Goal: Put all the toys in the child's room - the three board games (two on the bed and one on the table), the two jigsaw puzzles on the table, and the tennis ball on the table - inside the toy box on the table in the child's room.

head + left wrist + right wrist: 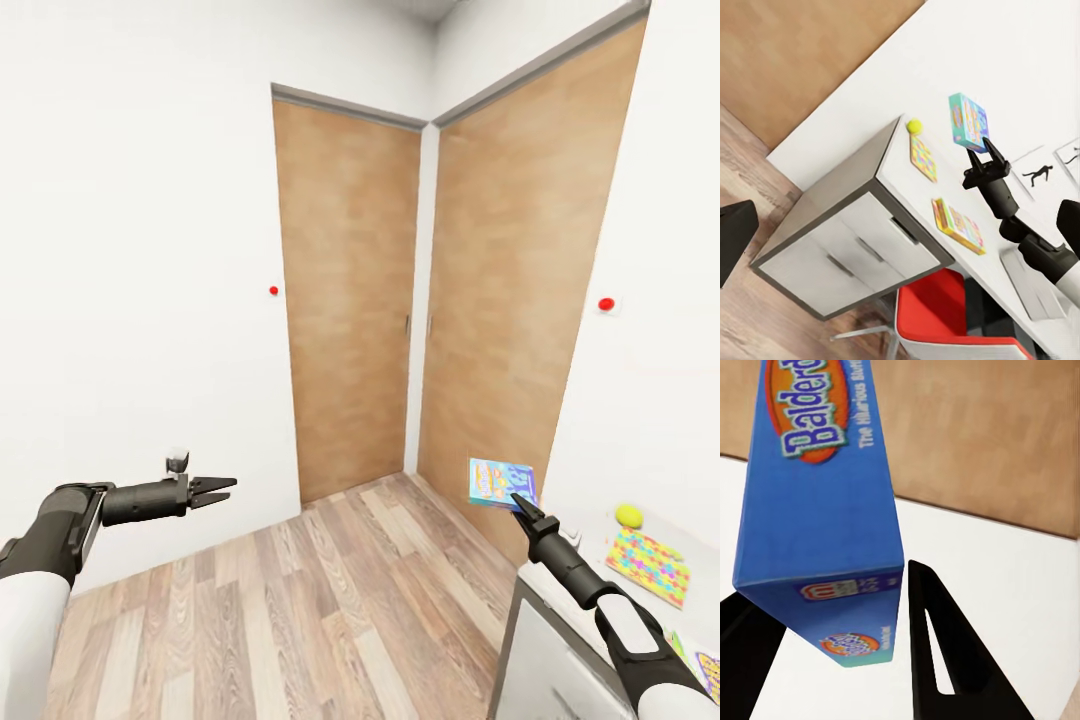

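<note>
At the left of the head view the left gripper [226, 490] hangs over the wood-plank floor [300, 610] with nothing in it, its fingers spread wide apart, though that gap is hard to judge from this angle. Behind it stands a white wall [130, 250], then two tan wooden doors [350, 300] meeting in the corner. Further right, the right gripper [521, 502] holds the blue board game [501, 483] upright in the air, its fingers clamped on the box's lower edge. Right of that lies the table [600, 540], bearing the yellow tennis ball [628, 515] and, just beside it, a jigsaw puzzle [649, 566]; a second puzzle box [700, 665] lies at the frame's edge.
</note>
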Robot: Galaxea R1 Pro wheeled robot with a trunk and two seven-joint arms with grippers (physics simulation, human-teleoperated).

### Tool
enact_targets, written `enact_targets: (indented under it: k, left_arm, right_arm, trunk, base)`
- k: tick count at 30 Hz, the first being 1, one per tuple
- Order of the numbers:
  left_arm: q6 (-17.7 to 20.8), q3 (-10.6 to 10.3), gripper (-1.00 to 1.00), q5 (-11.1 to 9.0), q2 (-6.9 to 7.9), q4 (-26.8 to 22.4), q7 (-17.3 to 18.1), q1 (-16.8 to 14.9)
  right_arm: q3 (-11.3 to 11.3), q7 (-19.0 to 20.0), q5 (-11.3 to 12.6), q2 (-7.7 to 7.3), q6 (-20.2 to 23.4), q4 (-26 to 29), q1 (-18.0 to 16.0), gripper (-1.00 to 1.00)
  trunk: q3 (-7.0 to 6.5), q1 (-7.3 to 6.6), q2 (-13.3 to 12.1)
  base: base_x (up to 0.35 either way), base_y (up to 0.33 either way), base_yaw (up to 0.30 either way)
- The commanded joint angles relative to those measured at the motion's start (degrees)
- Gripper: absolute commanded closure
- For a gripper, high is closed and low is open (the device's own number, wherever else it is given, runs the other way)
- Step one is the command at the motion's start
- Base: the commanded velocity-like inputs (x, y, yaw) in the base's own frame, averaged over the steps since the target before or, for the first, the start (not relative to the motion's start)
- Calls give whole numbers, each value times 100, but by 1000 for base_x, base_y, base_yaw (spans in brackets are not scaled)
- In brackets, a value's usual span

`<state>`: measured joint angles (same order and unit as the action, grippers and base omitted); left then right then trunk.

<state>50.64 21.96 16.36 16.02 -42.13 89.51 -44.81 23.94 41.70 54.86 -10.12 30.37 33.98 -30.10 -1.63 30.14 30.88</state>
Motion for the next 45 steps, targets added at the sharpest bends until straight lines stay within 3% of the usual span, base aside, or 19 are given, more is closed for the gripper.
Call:
enact_targets:
  k: [1, 13, 19, 23, 28, 45]
  left_arm:
    - [60, 18, -100, 60, -2, -5, 46, -1]
    - [60, 19, -100, 60, 13, -5, 49, -1]
    - [65, 18, -100, 60, 27, -16, 49, -1]
    - [67, 18, -100, 60, 43, -87, 49, -1]
    - [69, 17, -100, 60, 42, -116, 49, -1]
    - [64, 12, -100, 60, 42, -120, 49, -1]
  right_arm:
    - [14, 5, 43, 1, 48, -5, -5, 100]
    - [21, 13, 40, 2, 58, 23, -2, 100]
    - [35, 19, 49, -156, 289, 115, 145, 100]
    - [201, 22, 48, -206, 479, 186, 186, 100]
    - [359, 23, 45, -217, 549, 197, 196, 100]
    - [391, 31, 43, -225, 558, 213, 205, 100]
  trunk:
    - [-2, 2, 4]
    - [-45, 2, 4]
    - [-67, 2, 4]
    - [-82, 2, 4]
    - [-101, 2, 4]
    - [-165, 2, 4]
  base:
    - [0, 0, -281]
    - [0, 0, -281]
    - [0, 0, -281]
    - [0, 0, -281]
    - [0, 0, -281]
    - [0, 0, -280]
